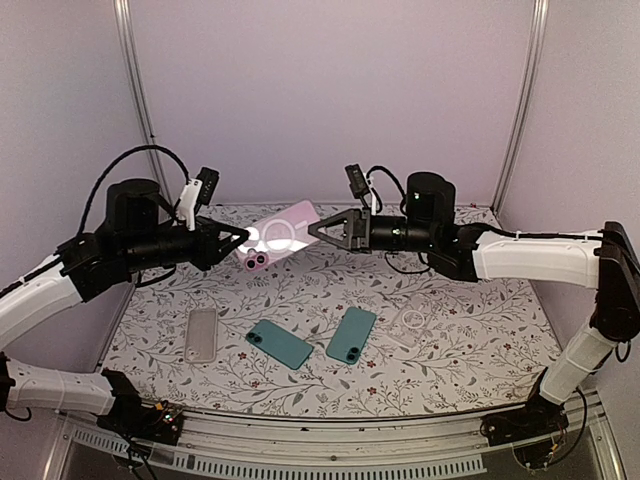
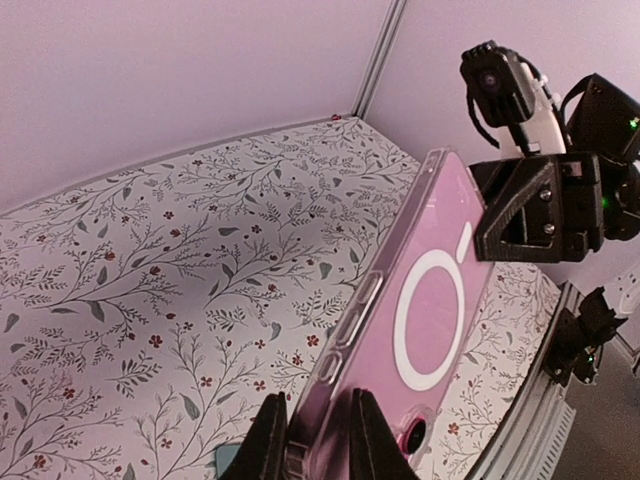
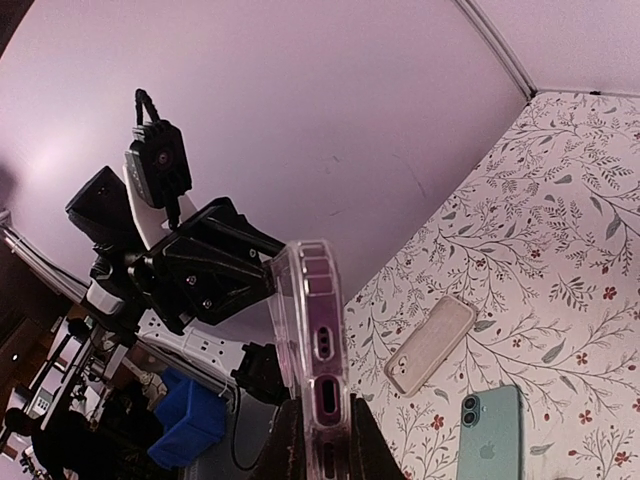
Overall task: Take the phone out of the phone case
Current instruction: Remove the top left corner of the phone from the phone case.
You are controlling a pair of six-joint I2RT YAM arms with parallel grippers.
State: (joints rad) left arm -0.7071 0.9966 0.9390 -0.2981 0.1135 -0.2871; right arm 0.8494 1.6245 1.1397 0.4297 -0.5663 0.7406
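Mid-air in the upper middle of the overhead frame, the pink phone (image 1: 283,235) in its clear case (image 2: 355,310) lies slantwise above the desk (image 1: 450,340), the left fingers (image 1: 236,240) clenched on its lower-left camera end and the right fingers (image 1: 330,228) clenched on its upper-right end.

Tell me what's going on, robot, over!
Left pincer shut on pink phone, camera end. Right pincer shut on opposite end. Phone in clear case, held above table. Two teal phones lie below, apart.

left claw (image 1: 241,240) and right claw (image 1: 314,229) face each other, both clamped.
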